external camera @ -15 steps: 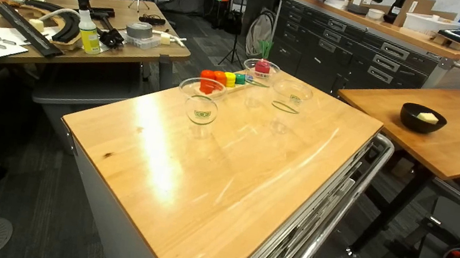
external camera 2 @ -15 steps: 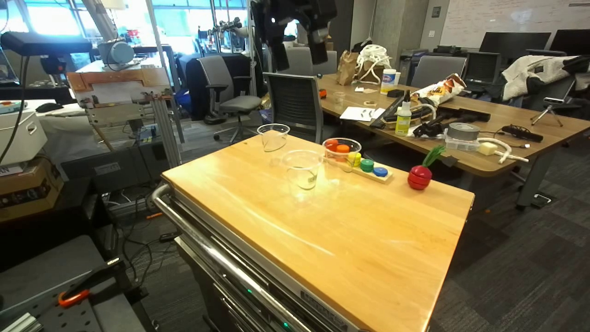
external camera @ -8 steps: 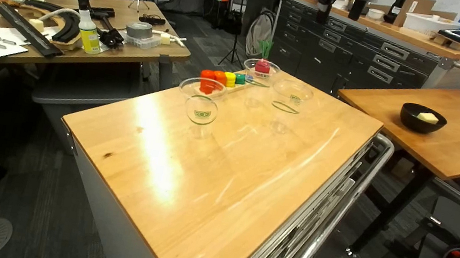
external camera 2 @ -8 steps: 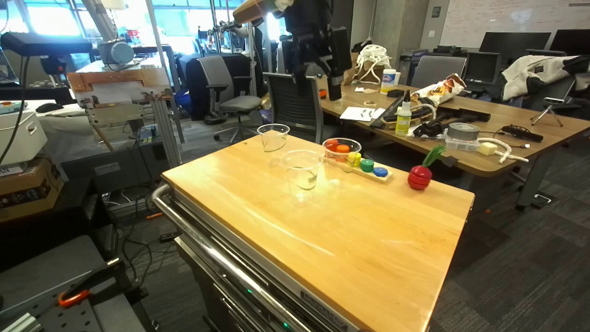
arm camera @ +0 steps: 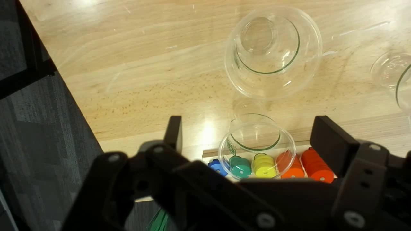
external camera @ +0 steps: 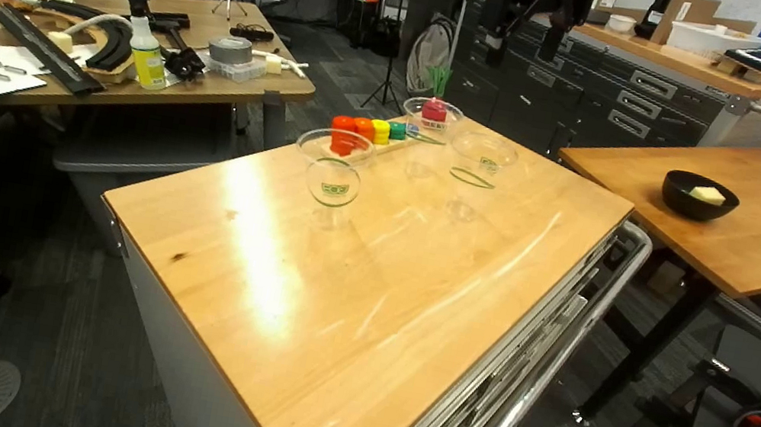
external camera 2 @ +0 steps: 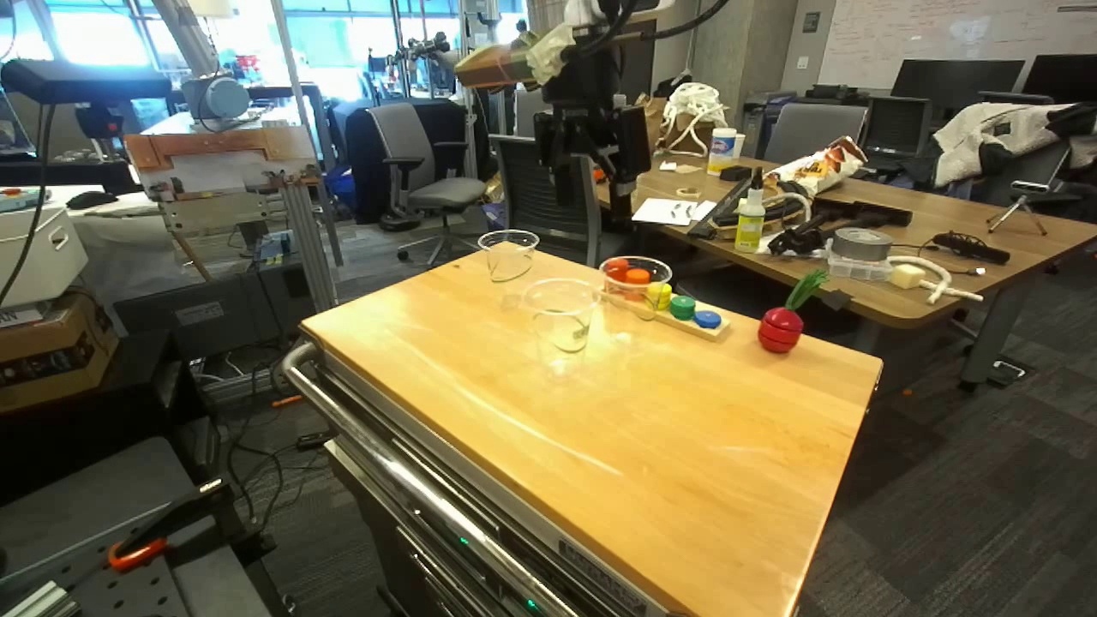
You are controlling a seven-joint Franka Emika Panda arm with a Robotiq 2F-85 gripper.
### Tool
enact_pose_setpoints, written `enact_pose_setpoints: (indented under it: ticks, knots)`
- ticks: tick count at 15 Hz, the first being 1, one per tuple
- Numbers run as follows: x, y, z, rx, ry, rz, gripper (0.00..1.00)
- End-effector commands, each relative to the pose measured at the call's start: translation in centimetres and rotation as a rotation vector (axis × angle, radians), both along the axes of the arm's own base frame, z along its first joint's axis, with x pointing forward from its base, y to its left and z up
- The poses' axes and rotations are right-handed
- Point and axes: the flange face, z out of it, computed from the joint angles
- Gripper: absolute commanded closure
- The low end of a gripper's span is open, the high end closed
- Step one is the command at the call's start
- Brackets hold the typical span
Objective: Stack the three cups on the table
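Our claw [arm camera: 253, 136] hangs spread and unladen above the surface [external camera 2: 668, 446], where the three cups [arm camera: 273, 51] stand apart. We'd centre over the cup [arm camera: 257, 141] nearest the edge with the blocks [external camera 2: 682, 308], squeezing gently.

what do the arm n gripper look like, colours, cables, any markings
The gripper is black, with angular links, round pale screw heads and two blocky fingers. Above it, a bit of white arm shows, with black cables looping. A tan, boxy piece with crumpled, pale wrap juts out sideways. I can't make out any lettering.
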Motion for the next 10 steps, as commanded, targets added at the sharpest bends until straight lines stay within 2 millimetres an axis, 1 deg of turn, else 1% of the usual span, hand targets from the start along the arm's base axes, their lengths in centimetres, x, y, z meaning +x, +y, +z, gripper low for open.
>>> enact_pose_setpoints:
  ticks: [1,5,8,10]
  knots:
    - [-0.3,0.4,-1.0,0.017,-0.025,0.003,0.0]
    - [-1.3,1.7,-3.8,0.037,-0.031,-0.001,0.0]
    - [-1.4,2.6,-6.2,0.063,-0.043,-0.011,0.0]
    - [-1.3,2.7,-7.8,0.07,-0.05,-0.025,0.0]
